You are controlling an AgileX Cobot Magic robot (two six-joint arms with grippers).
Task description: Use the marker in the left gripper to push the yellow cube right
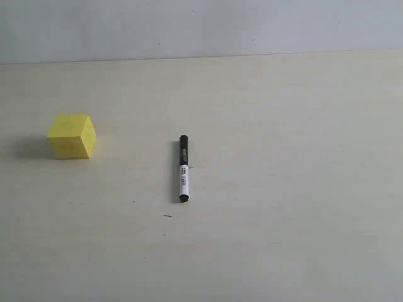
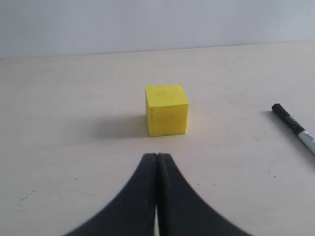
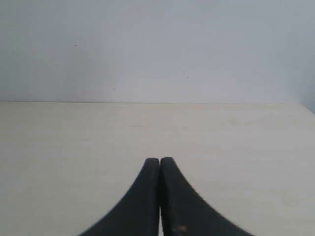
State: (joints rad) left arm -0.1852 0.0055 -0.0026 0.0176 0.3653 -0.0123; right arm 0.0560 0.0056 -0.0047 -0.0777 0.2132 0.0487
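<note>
The yellow cube (image 1: 72, 135) stands on the pale table at the left of the exterior view. The marker (image 1: 183, 168), black at both ends with a white labelled barrel, lies flat near the middle, well right of the cube. Neither arm shows in the exterior view. In the left wrist view the cube (image 2: 166, 109) sits a short way beyond my left gripper (image 2: 157, 156), which is shut with nothing in it; the marker's capped end (image 2: 294, 128) lies off to one side. My right gripper (image 3: 160, 160) is shut and empty over bare table.
The pale wooden table (image 1: 283, 189) runs back to a plain light wall (image 1: 201, 25). A tiny dark speck (image 1: 167, 216) lies just in front of the marker. Nothing else stands on the table.
</note>
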